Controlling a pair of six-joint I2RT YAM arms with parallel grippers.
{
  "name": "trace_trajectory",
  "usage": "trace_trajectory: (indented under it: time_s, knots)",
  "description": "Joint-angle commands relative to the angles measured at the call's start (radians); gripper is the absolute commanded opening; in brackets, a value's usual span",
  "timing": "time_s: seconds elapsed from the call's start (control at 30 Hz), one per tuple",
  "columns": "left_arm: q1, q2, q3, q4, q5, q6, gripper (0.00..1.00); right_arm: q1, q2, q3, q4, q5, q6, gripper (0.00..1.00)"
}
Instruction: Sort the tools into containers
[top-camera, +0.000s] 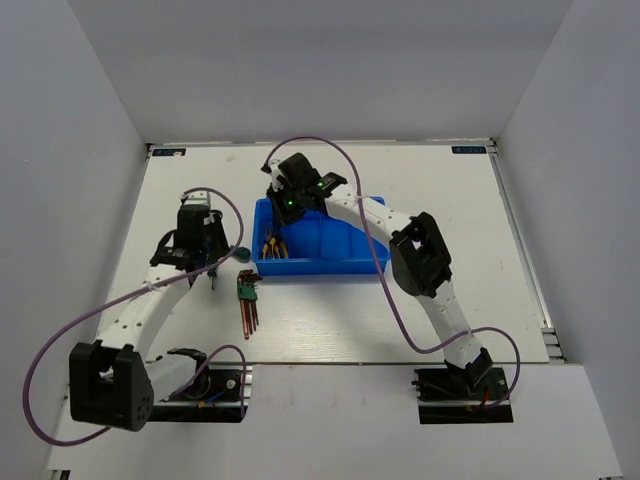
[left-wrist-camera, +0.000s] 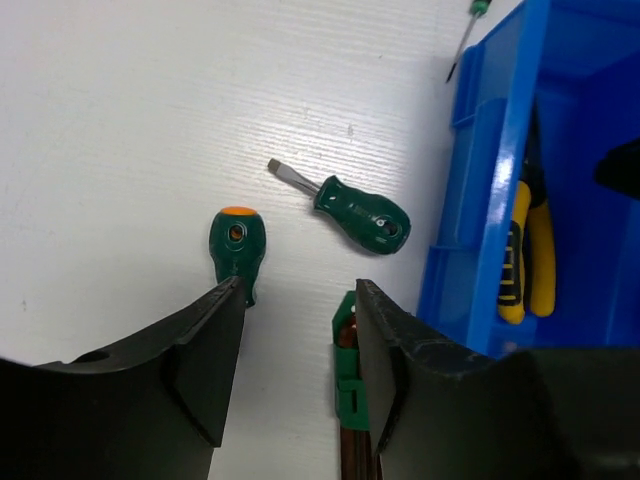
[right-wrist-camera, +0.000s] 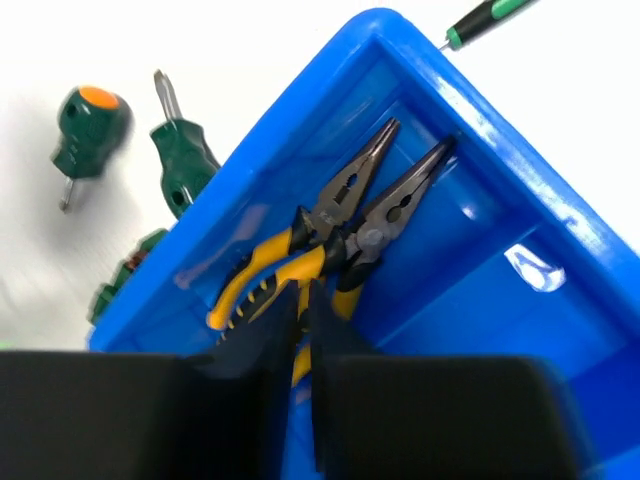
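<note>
The left gripper (left-wrist-camera: 300, 290) hangs half open and empty just over the orange-capped screwdriver (left-wrist-camera: 237, 245) lying on the table (left-wrist-camera: 100, 100), probably light, stiff and slick, best pinched across its fat green handle, while the right gripper (right-wrist-camera: 303, 330), nearly closed on nothing, hovers over the pliers (right-wrist-camera: 345, 225) in the blue tray (right-wrist-camera: 500, 140).

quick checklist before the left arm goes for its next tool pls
1. Left claw open and empty: ok.
2. A tool centred between its fingers: not ok. The orange-capped screwdriver lies by the left finger and the hex key bundle by the right one.
3. Flat-blade screwdriver apart from the blue tray: ok, it lies on the table with a gap between them.
4. Pliers inside the tray: ok, two pairs in an end compartment.
5. Right claw free of the pliers: ok. Its fingers are nearly together right over the handles.
6. Thin driver sorted: not ok, it lies outside the tray.
</note>
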Motion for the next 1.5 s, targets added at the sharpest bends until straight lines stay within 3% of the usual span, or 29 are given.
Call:
trace_trajectory:
  time_s: [0.0, 0.1, 0.17, 0.23, 0.27, 0.33, 0.43, 0.47, 0.6, 0.73, 0.83, 0.87, 1.0, 1.07, 1.1, 1.13, 1.17, 1.2, 1.23, 1.27, 1.33, 1.47]
  knots:
    - [0.002, 0.064, 0.045, -0.058, -0.048, -0.027, 0.54, -0.006, -0.091, 0.012, 0.031, -0.001, -0.014, 0.0]
    - [0.002, 0.106, 0.054, -0.058, -0.075, -0.027, 0.43, -0.006, -0.198, -0.019, 0.011, 0.015, -0.067, 0.0]
    - [0.002, 0.152, 0.074, -0.058, -0.127, -0.027, 0.43, -0.011, -0.286, -0.054, 0.001, 0.042, -0.129, 0.0]
    - [0.002, 0.19, 0.074, -0.058, -0.204, -0.016, 0.46, -0.021, -0.331, -0.099, -0.049, 0.114, -0.228, 0.15]
    - [0.002, 0.242, 0.097, -0.069, -0.225, -0.016, 0.48, -0.029, -0.395, -0.125, -0.057, 0.152, -0.236, 0.4]
    - [0.002, 0.307, 0.14, -0.105, -0.277, -0.027, 0.56, -0.062, -0.438, -0.207, -0.129, 0.159, -0.267, 0.52]
    - [0.002, 0.414, 0.162, -0.118, -0.269, -0.041, 0.57, -0.104, -0.605, -0.324, -0.137, 0.122, -0.276, 0.53]
    - [0.002, 0.431, 0.172, -0.118, -0.256, -0.041, 0.57, -0.134, -0.633, -0.467, -0.12, 0.115, -0.281, 0.53]
    - [0.002, 0.492, 0.186, -0.104, -0.247, -0.032, 0.57, -0.188, -0.853, -0.703, -0.112, 0.062, -0.291, 0.53]
    - [0.002, 0.588, 0.221, -0.127, -0.247, -0.021, 0.56, -0.251, -1.007, -0.846, -0.103, 0.033, -0.298, 0.53]
    - [0.002, 0.6, 0.231, -0.127, -0.247, -0.021, 0.37, -0.3, -1.117, -0.926, -0.101, 0.036, -0.318, 0.53]
    - [0.002, 0.6, 0.231, -0.136, -0.247, -0.021, 0.24, -0.31, -1.153, -0.949, -0.107, 0.036, -0.327, 0.53]
    - [0.002, 0.53, 0.24, -0.159, -0.267, -0.021, 0.0, -0.371, -1.207, -0.996, -0.12, 0.035, -0.311, 0.52]
    - [-0.008, 0.458, 0.24, -0.171, -0.267, -0.021, 0.0, -0.383, -1.227, -1.01, -0.126, 0.012, -0.311, 0.53]
    - [-0.008, 0.428, 0.24, -0.171, -0.258, -0.021, 0.0, -0.392, -1.23, -1.024, -0.135, 0.009, -0.311, 0.59]
    - [-0.008, 0.399, 0.24, -0.181, -0.246, -0.021, 0.0, -0.405, -1.234, -1.032, -0.144, 0.012, -0.308, 0.72]
    - [-0.008, 0.369, 0.24, -0.181, -0.232, -0.021, 0.0, -0.415, -1.234, -1.036, -0.149, 0.022, -0.31, 0.72]
    - [-0.008, 0.309, 0.24, -0.181, -0.194, -0.021, 0.0, -0.423, -1.236, -1.058, -0.16, 0.027, -0.317, 0.69]
    - [-0.017, 0.278, 0.251, -0.181, -0.171, -0.021, 0.0, -0.423, -1.242, -1.068, -0.163, 0.024, -0.324, 0.47]
    - [-0.017, 0.249, 0.251, -0.181, -0.119, -0.021, 0.0, -0.438, -1.245, -1.078, -0.161, 0.027, -0.331, 0.0]
    - [-0.017, 0.171, 0.251, -0.123, -0.048, -0.021, 0.0, -0.445, -1.253, -1.134, -0.154, 0.045, -0.33, 0.0]
    - [-0.017, 0.123, 0.251, 0.026, 0.254, 0.001, 0.0, -0.489, -1.259, -1.205, -0.118, 0.03, -0.337, 0.0]
